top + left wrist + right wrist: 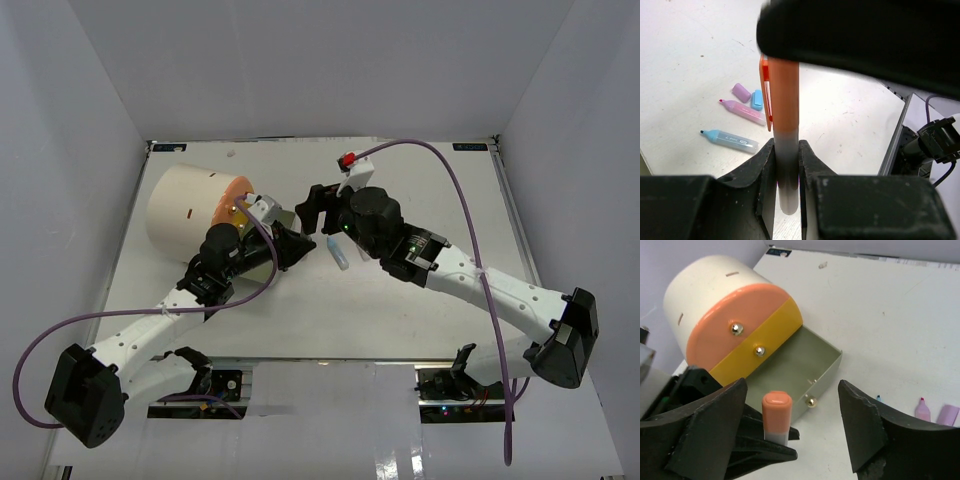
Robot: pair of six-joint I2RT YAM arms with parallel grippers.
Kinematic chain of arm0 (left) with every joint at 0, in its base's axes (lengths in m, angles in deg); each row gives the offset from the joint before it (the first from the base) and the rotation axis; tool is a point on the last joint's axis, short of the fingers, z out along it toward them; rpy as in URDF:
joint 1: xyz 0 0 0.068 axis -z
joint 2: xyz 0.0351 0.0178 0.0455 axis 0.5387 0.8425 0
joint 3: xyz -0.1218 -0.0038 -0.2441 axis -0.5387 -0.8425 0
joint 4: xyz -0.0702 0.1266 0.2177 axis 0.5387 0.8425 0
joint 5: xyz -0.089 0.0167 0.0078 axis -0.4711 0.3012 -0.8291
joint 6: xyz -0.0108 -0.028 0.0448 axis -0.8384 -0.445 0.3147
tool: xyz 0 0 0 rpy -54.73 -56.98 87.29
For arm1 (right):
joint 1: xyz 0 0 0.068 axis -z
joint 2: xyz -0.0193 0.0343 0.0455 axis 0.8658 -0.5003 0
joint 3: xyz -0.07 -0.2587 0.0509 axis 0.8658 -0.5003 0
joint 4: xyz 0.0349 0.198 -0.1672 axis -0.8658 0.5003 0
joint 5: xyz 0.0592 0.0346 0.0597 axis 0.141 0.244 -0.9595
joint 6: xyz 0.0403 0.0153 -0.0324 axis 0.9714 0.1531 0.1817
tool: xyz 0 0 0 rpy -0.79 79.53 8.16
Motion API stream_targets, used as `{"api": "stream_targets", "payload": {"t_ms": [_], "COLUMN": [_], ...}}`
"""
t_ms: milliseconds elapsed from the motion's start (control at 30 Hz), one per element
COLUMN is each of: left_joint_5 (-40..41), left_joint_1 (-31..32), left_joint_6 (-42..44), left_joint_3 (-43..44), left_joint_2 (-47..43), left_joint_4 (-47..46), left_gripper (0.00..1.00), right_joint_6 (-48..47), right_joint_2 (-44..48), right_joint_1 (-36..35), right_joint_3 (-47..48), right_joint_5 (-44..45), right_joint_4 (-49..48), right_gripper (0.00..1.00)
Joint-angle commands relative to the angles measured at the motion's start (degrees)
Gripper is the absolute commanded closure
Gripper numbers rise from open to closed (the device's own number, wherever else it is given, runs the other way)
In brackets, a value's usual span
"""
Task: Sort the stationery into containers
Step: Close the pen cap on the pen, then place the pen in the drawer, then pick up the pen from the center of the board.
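Left gripper (786, 150) was clamped on the grey lower barrel of the orange highlighter (783, 95), which stood upright between the jaws at frame centre with the orange cap end up and its clip on the left.

Right gripper (792, 390) was spread wide with nothing held. Its fingers straddled the cap top at the lower centre of its own view, with clear gaps on both sides and no contact.

Container (715, 290) lay on its side at the upper left, cream wall with an orange and yellow face. Its lowest drawer (790, 365) was pulled out toward frame centre, apparently bare inside, with a brass knob (811, 401) on the front.

Loose on the table (400, 310), left side of the left wrist view:
- pink highlighter (742, 111)
- blue highlighter (730, 140) just below it
- purple piece (741, 92) with a small blue piece (757, 99) touching or nearly touching it, just above the pink highlighter

Step in hand, judged: get the orange highlighter into the open drawer. To do it well:
- The right arm should lift straight off first so its fingers don't clip the cap.
- The left arm should swing over the drawer and tip the highlighter flat, lengthwise along it.
- It should go low before letting go so the highlighter can't bounce or roll over the low wall.
- It should keep off the knob so the drawer isn't nudged shut.
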Motion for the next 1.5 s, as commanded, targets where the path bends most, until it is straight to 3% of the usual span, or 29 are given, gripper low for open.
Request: {"api": "stream_targets", "payload": {"t_ms": [0, 100, 333, 367, 567, 967, 1200, 1467], "left_joint_5": [-0.3, 1.8, 22.9, 27.5, 34.1, 36.3, 33.4, 24.4], "left_joint_1": [-0.3, -0.3, -0.8, -1.1, -2.7, -4.6, -4.6, -4.6], "left_joint_6": [0.1, 0.4, 5.4, 6.2, 10.2, 11.1, 10.4, 5.8], "left_joint_3": [0.4, 2.1, 15.1, 18.0, 24.4, 27.9, 29.8, 34.3], "left_joint_2": [-1.0, -1.0, 3.7, 4.6, 12.8, 24.1, 22.1, 15.4], "left_joint_4": [1.2, 6.0, 36.3, 38.7, 47.7, 49.4, 49.9, 50.5], "left_gripper": [0.82, 0.80, 0.80, 0.80, 0.76, 0.57, 0.39, 0.16], "right_joint_6": [-1.9, -3.3, -4.5, -4.2, -2.2, -3.6, -8.4, -13.0], "right_joint_2": [0.4, 1.3, 10.2, 11.4, 17.7, 17.0, 7.3, -3.6], "right_joint_1": [0.8, 1.6, 5.8, 7.3, 11.9, 15.5, 15.5, 14.8], "right_joint_3": [4.0, 4.8, -3.8, -7.3, -18.1, -26.1, -21.1, -13.9], "right_joint_5": [-0.5, 0.9, 5.6, 5.4, 3.9, -0.5, -5.9, -10.8], "right_joint_4": [-3.3, -3.3, -3.2, -3.2, 0.7, 3.5, 6.9, 9.5], "right_gripper": [0.19, 0.12, 0.05, 0.04, 0.04, 0.05, 0.09, 0.18]}}
